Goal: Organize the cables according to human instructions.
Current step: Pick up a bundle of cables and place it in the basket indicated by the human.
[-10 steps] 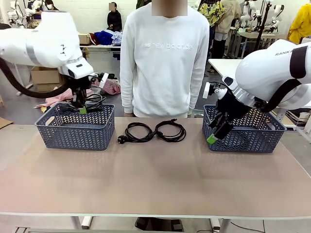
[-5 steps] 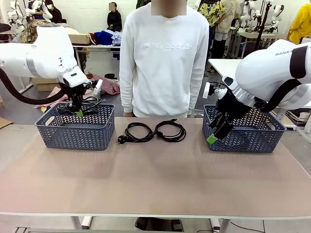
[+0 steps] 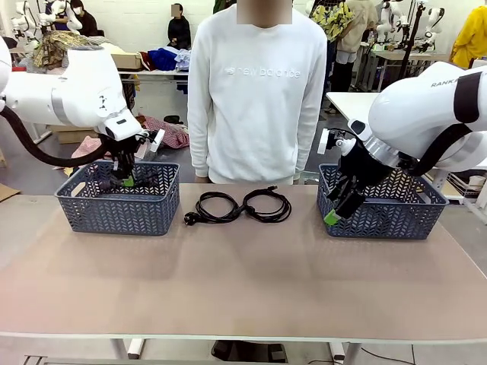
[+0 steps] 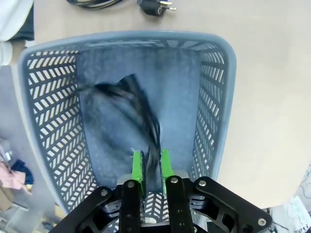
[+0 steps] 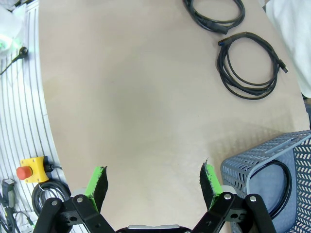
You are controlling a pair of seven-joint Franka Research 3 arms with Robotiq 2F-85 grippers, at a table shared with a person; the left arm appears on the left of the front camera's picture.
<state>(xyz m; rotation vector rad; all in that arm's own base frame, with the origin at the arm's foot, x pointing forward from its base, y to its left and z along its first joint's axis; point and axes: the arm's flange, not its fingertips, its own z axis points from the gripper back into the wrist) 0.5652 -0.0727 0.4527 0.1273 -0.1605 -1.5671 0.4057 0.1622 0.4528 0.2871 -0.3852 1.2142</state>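
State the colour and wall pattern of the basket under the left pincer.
The basket is grey-blue, with herringbone-slotted walls; clearest in the left wrist view.

Left tool pointing down, right tool gaping

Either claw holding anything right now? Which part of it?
Right claw open, empty. Left claw: cable strands sit between its pads; gripped or released, cannot tell.
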